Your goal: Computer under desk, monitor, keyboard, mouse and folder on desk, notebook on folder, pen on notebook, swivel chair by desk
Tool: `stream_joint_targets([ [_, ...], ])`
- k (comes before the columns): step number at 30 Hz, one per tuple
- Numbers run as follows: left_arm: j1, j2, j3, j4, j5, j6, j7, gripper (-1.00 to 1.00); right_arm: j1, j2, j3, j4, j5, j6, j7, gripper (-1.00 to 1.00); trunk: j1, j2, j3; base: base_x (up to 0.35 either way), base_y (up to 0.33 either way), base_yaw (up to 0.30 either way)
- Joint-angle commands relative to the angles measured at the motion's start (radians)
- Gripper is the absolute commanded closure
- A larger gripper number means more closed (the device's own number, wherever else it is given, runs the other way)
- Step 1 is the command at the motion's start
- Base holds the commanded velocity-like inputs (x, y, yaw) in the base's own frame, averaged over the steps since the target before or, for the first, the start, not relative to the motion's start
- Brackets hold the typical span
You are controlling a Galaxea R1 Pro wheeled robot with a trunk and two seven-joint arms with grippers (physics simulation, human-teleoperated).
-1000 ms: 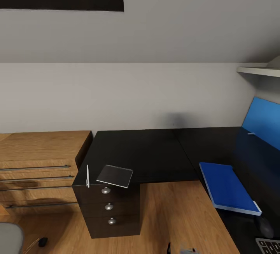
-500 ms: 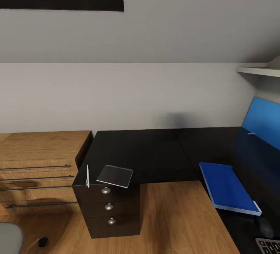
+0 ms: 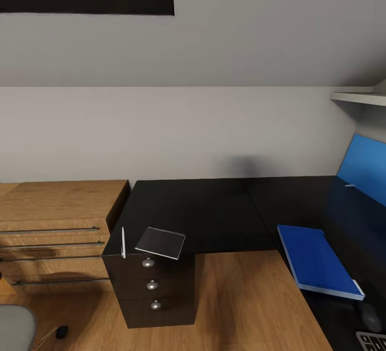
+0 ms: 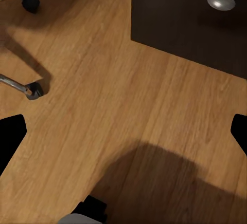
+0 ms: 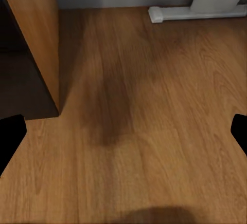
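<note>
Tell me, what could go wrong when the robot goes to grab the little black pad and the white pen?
1. The notebook hangs partly over the desk's front edge above the drawer unit, so a clumsy nudge could tip it onto the floor.
2. The pen is thin and lies right at the desk corner; it might roll off or be hard to pinch.
3. The swivel chair's castors sit nearby, so the base could bump them.

Desk (image 3: 203,211) top glossy black; floor (image 3: 241,297) light wood grain; drawer knobs (image 3: 148,262) shiny metal.
</note>
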Motion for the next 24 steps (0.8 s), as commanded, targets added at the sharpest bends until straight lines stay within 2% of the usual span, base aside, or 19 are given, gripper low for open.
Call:
stream_joint_targets([
  [1,0.000,0.001,-0.005,-0.001,0.011,-0.005,0.005,-1.00,-0.001,-0.001,0.008,0.001,-0.010,-0.010,-0.005,-1.00,0.000,-0.001,-0.001,0.000,0.000,0.001],
  [6,0.000,0.001,-0.005,-0.001,0.011,-0.005,0.001,-1.00,-0.001,0.001,0.008,0.005,-0.013,-0.043,-0.005,-1.00,0.000,-0.001,-0.001,0.000,0.103,0.155],
  [20,0.000,0.001,-0.010,-0.001,0.007,-0.009,-0.004,-1.00,-0.001,0.001,0.008,0.007,-0.010,-0.045,-0.004,-1.00,0.000,-0.001,-0.005,0.000,0.304,0.265],
  [24,0.000,0.001,-0.011,-0.002,0.005,-0.009,-0.005,-1.00,-0.001,0.000,0.008,0.007,-0.010,-0.045,-0.003,-1.00,0.000,-0.001,-0.009,0.000,0.164,0.210],
])
